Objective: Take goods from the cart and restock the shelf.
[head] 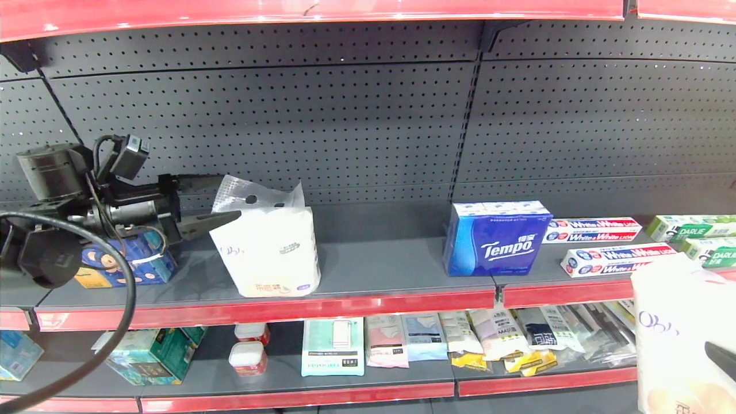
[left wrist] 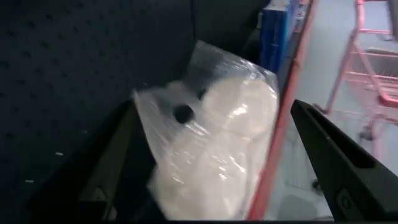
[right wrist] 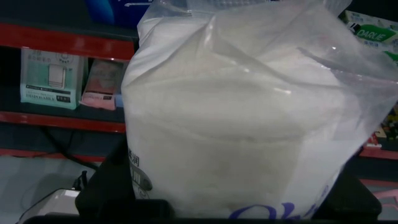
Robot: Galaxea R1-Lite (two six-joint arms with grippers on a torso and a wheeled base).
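Note:
A white pack of tissue rolls point(head: 267, 253) in clear plastic stands upright on the grey shelf point(head: 379, 270), left of the middle. My left gripper point(head: 230, 198) is open at the pack's top flap, one finger behind it and one in front. In the left wrist view the pack point(left wrist: 211, 168) lies between the two wide-apart fingers point(left wrist: 329, 155). At the lower right, below the shelf's front edge, a second white pack point(head: 678, 333) is held by my right gripper, one dark finger point(head: 721, 355) showing. In the right wrist view the right gripper point(right wrist: 236, 190) is shut on this pack point(right wrist: 249, 112).
On the same shelf stand a blue tissue pack point(head: 494, 236), white toothpaste boxes point(head: 598, 230) and green ones point(head: 696, 227) at the right, and a blue box point(head: 129, 261) under my left arm. Bare shelf lies between the white and blue packs. A pink cart point(left wrist: 373, 56) stands in the aisle.

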